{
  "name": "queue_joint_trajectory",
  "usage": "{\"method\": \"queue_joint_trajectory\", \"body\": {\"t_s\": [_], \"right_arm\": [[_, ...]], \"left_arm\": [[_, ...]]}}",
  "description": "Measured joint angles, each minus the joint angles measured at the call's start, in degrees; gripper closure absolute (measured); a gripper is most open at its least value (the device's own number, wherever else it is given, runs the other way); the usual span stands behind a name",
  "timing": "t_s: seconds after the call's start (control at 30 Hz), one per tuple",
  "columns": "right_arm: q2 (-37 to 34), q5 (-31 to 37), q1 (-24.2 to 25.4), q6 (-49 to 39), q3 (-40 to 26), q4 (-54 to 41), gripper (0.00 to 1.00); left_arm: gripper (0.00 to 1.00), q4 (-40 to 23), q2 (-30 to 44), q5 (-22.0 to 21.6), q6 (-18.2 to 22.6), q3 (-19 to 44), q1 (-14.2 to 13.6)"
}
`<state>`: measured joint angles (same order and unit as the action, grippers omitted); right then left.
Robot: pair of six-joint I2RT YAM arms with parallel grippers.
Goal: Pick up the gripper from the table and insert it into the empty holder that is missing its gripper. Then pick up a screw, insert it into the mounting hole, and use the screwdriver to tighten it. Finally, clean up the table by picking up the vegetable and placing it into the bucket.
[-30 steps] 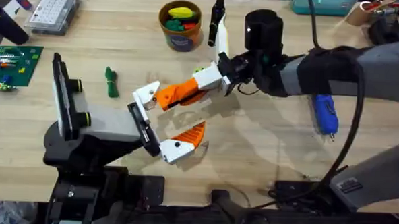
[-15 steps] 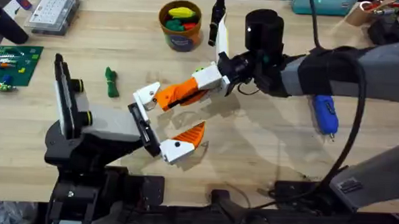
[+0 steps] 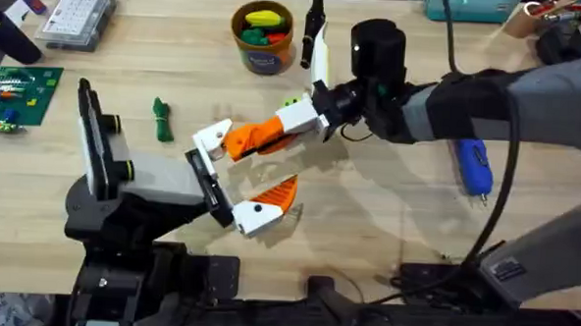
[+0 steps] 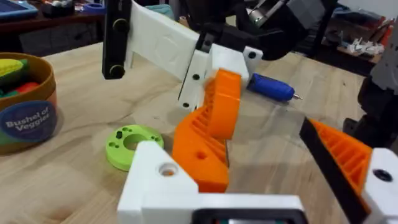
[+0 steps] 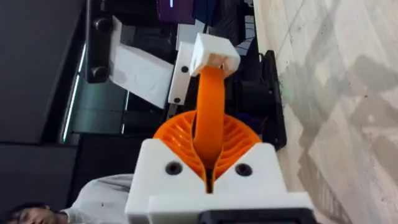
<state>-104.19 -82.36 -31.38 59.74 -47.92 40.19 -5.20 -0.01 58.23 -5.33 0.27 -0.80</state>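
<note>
While centre frame:
Right gripper (image 3: 317, 118): clamped the deep orange tapered plastic finger (image 3: 257, 134) against the white angular bracket (image 3: 212, 137).
Left gripper (image 3: 239, 180): spread wide.

at eleven o'clock on the wooden table (image 3: 367, 220) we find a clear compartment box (image 3: 76, 16) of small parts. below it, at nine o'clock, lies a flat green circuit board (image 3: 16, 94). a lime green ring (image 4: 132, 142) with small holes rests flat on the wood, near the table's middle. at one o'clock we see a teal case (image 3: 472, 6) on the far edge.
</note>
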Motion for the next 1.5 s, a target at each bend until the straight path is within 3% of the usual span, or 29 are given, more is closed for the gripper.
{"method": "queue_joint_trajectory", "body": {"t_s": [0.43,0.63,0.9,1.23,1.5], "right_arm": [[-2.0,-1.0,-0.1,0.4,-0.1,1.0,0.988],[-2.2,0.3,-2.1,5.5,-3.1,0.4,0.988],[-3.1,1.2,-3.2,10.5,-5.0,0.1,0.988],[-3.4,1.4,-3.2,10.5,-5.3,0.1,0.988],[-7.8,0.2,-3.4,8.8,-10.0,-0.1,0.988]], "left_arm": [[0.013,-0.1,0.0,0.0,-1.8,0.0,0.1],[0.013,0.2,0.0,-2.5,-1.5,0.0,0.8],[0.013,0.2,0.0,-2.5,-1.1,0.0,0.7],[0.013,0.2,0.0,-2.6,-1.1,0.0,0.7],[0.013,0.1,0.0,-1.9,-1.1,0.0,0.7]]}}
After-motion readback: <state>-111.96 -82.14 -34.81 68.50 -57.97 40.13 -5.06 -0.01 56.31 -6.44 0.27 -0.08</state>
